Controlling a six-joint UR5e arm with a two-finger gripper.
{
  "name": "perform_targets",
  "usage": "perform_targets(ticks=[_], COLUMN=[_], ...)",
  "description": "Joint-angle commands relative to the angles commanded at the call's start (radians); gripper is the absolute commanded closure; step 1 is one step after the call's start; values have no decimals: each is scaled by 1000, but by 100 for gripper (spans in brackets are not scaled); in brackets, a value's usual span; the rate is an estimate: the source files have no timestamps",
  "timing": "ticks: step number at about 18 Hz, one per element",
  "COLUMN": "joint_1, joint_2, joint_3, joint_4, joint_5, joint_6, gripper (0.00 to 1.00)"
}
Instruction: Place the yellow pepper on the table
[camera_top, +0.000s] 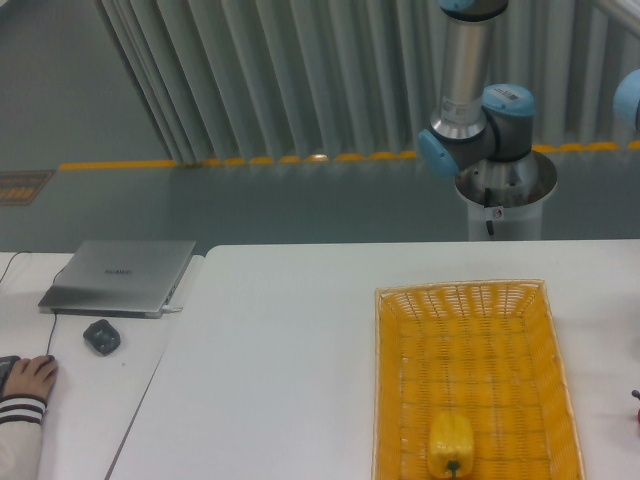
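Observation:
The yellow pepper lies inside the yellow-orange woven basket, near the basket's front edge, with its dark stem pointing toward the camera. The basket rests on the right half of the white table. Only the arm's base and lower joints show at the back right behind the table. The gripper is out of the frame.
A narrower white desk stands at the left with a closed laptop and a dark mouse. A person's hand in a striped sleeve rests at its front left. A small red object peeks in at the right edge.

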Motion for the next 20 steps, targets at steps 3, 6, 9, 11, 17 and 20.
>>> perform_targets(ticks=[3, 6, 9, 11, 17, 20], joint_1=[-2, 2, 8, -1, -66, -124], joint_2=[-2, -2, 2, 12, 40, 54], joint_3=[-2, -5, -18, -38, -48, -48], joint_4=[0, -2, -2, 6, 5, 3], joint_5=[0, 0, 0, -26, -44, -38], joint_6=[3, -3, -40, -86, -247, -441], gripper=[0, 0, 0, 0, 0, 0])
